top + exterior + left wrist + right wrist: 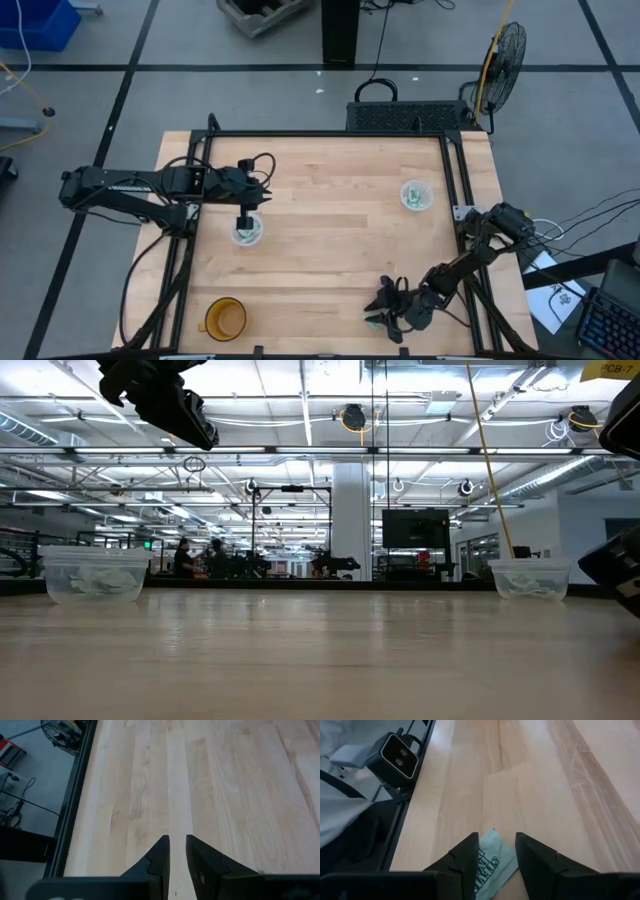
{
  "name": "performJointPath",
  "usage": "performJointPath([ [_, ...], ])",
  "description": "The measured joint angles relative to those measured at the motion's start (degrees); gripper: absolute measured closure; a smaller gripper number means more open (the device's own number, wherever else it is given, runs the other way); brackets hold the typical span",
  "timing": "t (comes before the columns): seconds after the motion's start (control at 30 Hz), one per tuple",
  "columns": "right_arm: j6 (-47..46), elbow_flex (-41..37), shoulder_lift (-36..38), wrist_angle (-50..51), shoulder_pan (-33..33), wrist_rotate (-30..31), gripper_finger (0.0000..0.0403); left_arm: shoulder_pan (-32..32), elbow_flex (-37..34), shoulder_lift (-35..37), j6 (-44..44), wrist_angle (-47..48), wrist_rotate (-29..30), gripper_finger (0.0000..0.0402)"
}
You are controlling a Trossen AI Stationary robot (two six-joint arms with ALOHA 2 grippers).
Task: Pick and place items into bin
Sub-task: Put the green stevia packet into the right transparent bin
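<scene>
A pale green and white packet [495,862] with dark print lies flat on the wood near the table's near edge. My right gripper [495,840] [385,312] is open and low over it, one finger on each side of it. My left gripper [245,215] [177,840] hangs over a clear cup [247,233] on the table's left that holds packets. Its fingers are a narrow gap apart with nothing between them. A second clear cup [416,195] with packets stands on the right; both cups show in the low view [95,575] [528,578]. My right gripper comes at the packet slanting down from the right, with the packet's corner [492,832] between the fingers. One finger [465,855] covers the packet's edge. I cannot tell whether either finger touches it.
An orange cup [225,318] stands at the near left corner. A black frame rail [460,170] runs along the table's edges. A camera unit [395,757] sits at the rail near my right gripper. Bare wood lies in the table's middle [330,230].
</scene>
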State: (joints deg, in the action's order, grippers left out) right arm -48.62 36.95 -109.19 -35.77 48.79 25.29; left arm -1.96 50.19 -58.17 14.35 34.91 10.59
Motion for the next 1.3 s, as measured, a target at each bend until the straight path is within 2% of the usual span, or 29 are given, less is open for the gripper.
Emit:
performJointPath([
  [0.13,0.0,0.0,0.0,0.3,0.5,0.3,0.0282,0.0,0.0,0.0,0.0,0.0,0.0,0.0332],
  [0.3,2.3,0.0,0.1,5.4,0.4,-0.4,0.0293,0.0,0.0,0.0,-1.8,0.0,0.0,0.0332],
  [0.43,4.8,0.0,0.2,9.7,0.4,-1.2,0.0319,0.0,0.0,0.0,-2.7,0.0,0.0,0.0332],
  [0.7,8.6,0.0,0.2,10.3,0.4,-1.3,0.0392,0.0,0.0,0.0,-2.2,0.0,0.0,0.0332],
  [0.93,11.6,-0.1,0.7,6.8,-0.6,1.6,0.0400,0.0,0.0,0.0,-0.4,0.0,0.0,0.0332],
  [1.03,16.5,-0.1,3.6,8.8,-1.9,1.7,0.0401,0.0,0.0,0.0,1.8,0.0,0.0,0.0332],
  [1.1,19.6,-0.5,7.0,12.0,-2.8,5.0,0.0402,0.0,0.0,0.0,3.1,0.0,0.0,0.0332],
  [1.3,24.4,-0.2,22.8,35.0,-7.1,16.5,0.0402,0.0,0.0,0.0,3.3,-0.3,0.0,0.0332],
])
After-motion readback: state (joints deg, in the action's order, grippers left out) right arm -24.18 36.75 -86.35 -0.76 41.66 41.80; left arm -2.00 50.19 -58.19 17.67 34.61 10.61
